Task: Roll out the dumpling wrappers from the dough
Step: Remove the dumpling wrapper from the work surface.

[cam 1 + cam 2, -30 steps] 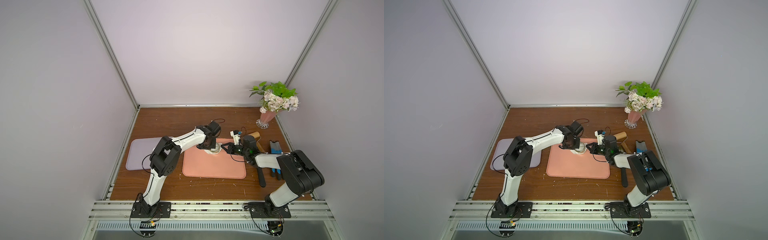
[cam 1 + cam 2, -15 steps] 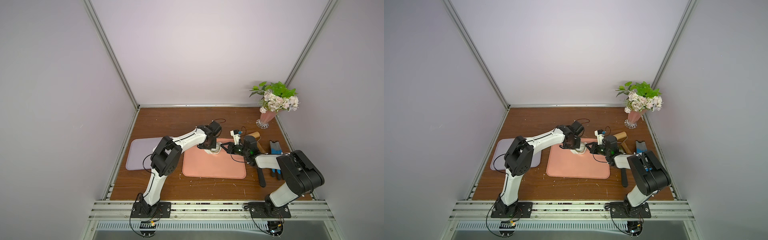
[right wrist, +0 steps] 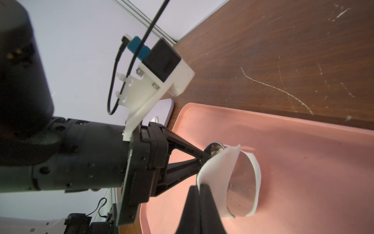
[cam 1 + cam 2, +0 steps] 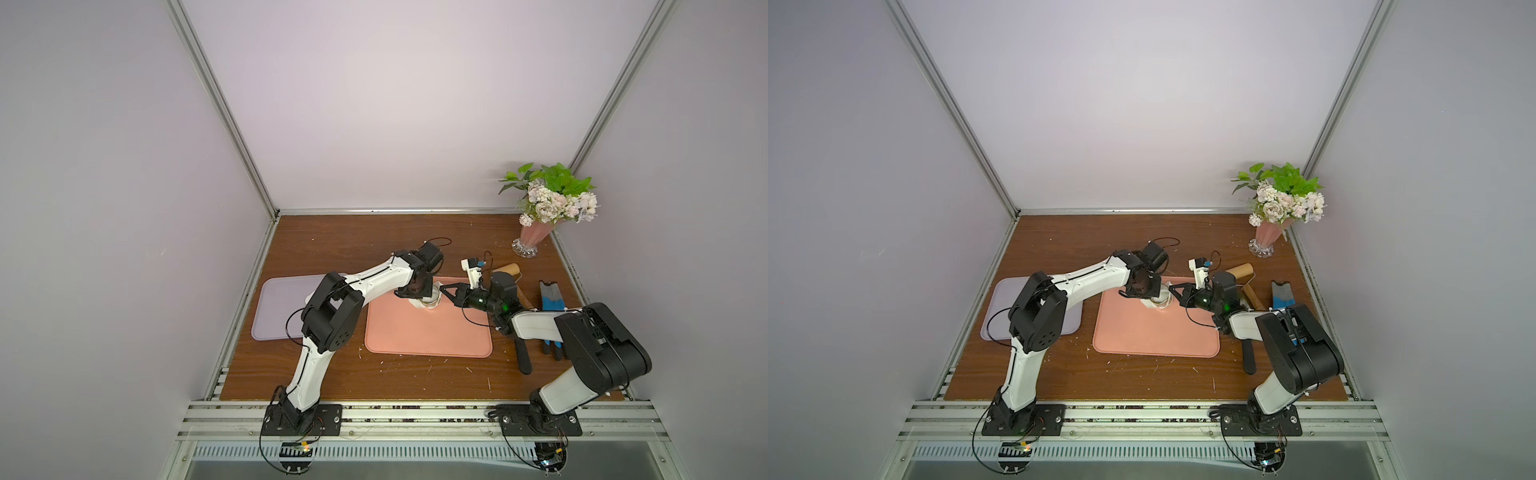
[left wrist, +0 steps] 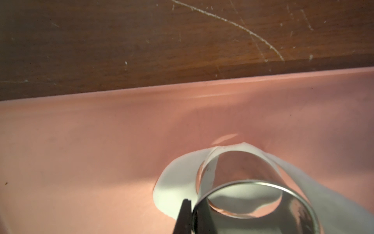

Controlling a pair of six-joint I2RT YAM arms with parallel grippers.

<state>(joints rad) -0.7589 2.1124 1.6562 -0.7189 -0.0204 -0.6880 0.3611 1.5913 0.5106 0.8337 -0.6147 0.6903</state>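
On the pink mat [image 4: 428, 336], the dough [image 3: 218, 170] is a thin white sheet with a round hole cut through it. My right gripper [image 3: 199, 187] is shut on its edge and holds it curled up off the mat. My left gripper [image 5: 193, 210] is shut on the wall of the steel ring cutter [image 5: 253, 202], which stands at the hole in the dough sheet [image 5: 178, 182]. In both top views the two grippers meet over the mat's far edge, at the dough [image 4: 428, 304] [image 4: 1158, 302]. A small white round piece [image 3: 154, 119], perhaps one of the dumpling wrappers, lies on the lilac tray.
The lilac tray [image 4: 282, 307] sits left of the mat, partly under my left arm. Right of the mat lie a tan wooden roller [image 4: 509, 270], a black-handled tool [image 4: 523, 353] and a blue-grey tool [image 4: 550, 295]. A flower vase [image 4: 534, 239] stands at the far right corner.
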